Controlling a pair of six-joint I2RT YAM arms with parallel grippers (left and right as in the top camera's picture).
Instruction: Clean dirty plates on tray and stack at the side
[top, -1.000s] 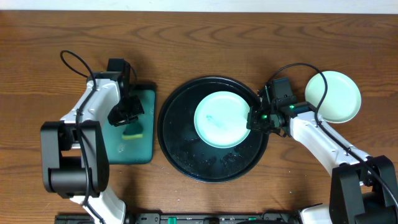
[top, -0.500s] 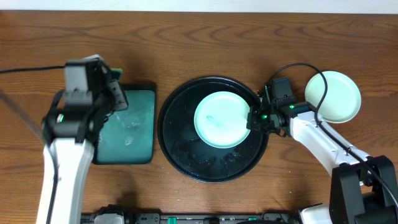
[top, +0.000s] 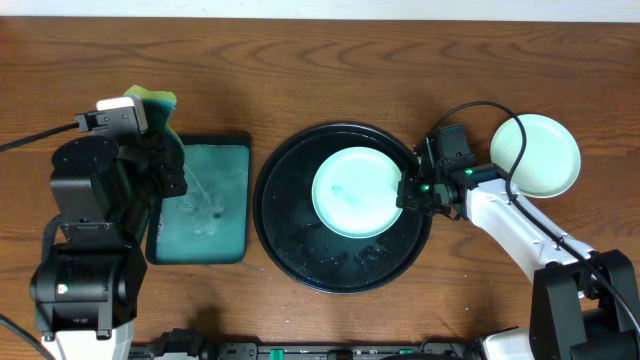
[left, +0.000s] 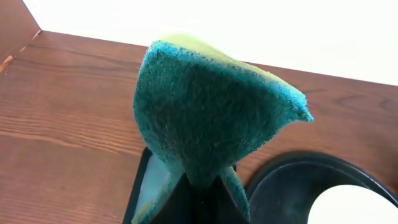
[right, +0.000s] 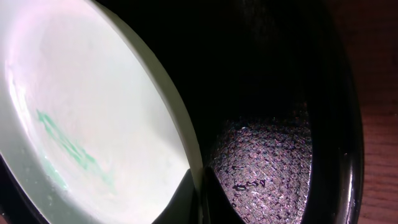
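A mint-green plate (top: 357, 191) with a teal smear lies in the large round black tray (top: 290, 240). My right gripper (top: 407, 191) is shut on the plate's right rim; the right wrist view shows the rim (right: 186, 149) pinched between the fingers (right: 198, 198) over the wet tray floor (right: 267, 155). Another plate (top: 545, 155) sits on the table at the far right. My left gripper (top: 150, 104) is raised high and shut on a green sponge (left: 211, 106), which fills the left wrist view. A third plate is not in view.
A rectangular teal tray (top: 205, 205) with a wet floor lies left of the round tray. A black cable (top: 480, 108) loops above the right arm. The left arm's body (top: 90, 230) covers the table's left side.
My left arm has lifted the sponge off the rectangular tray and risen toward the camera. The right gripper and the plate have not moved.
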